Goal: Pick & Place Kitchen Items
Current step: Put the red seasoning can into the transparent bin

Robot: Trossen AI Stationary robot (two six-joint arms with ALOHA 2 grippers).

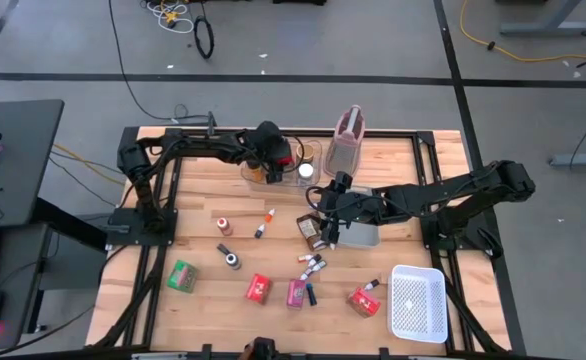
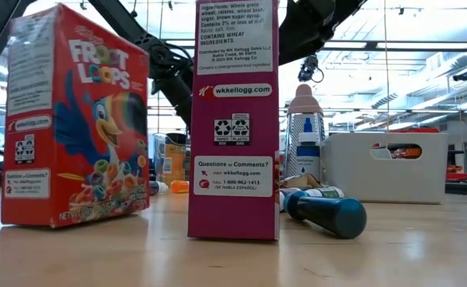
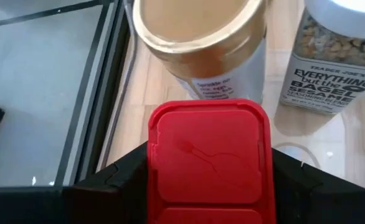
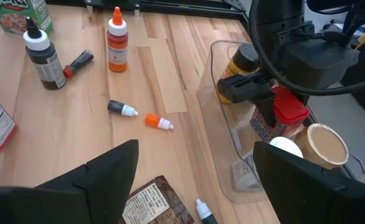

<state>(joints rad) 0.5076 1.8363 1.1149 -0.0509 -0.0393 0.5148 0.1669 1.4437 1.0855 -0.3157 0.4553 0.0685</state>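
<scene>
Left gripper (image 1: 276, 158) reached into the clear plastic bin (image 1: 313, 172) at the back of the counter (image 1: 203, 300), its fingers (image 3: 117, 180) pinching the square red-lidded spice jar (image 3: 210, 162) from both sides. Jars in the bin, four counted:
- the red-lidded one being held
- one round tan-lidded jar (image 3: 198, 37)
- one white-lidded seasoning jar (image 3: 338, 56)
- one yellow jar with a dark cap (image 4: 240, 62)

The tan and white ones stood just beside the held jar.

Right gripper (image 1: 325, 212) hung over the middle of the counter, fingers spread and gripping nothing, above a brown packet (image 1: 310, 230) lying flat. The flat grey tray (image 1: 363, 237) sat just beside it, partly under the arm.

Loose on the counter:
- one green packet (image 1: 182, 275)
- two red packets, (image 1: 258, 289) and (image 1: 363, 300)
- one pink packet (image 1: 296, 292)
- one dark-capped bottle standing
- one orange-capped bottle (image 4: 116, 38) standing
- at least six more tiny capped bottles scattered mid-counter; exact count hard to tell

One pinkish jug (image 1: 348, 140) stood beside the bin. One white mesh basket (image 1: 418, 303) sat at the front right corner.
</scene>
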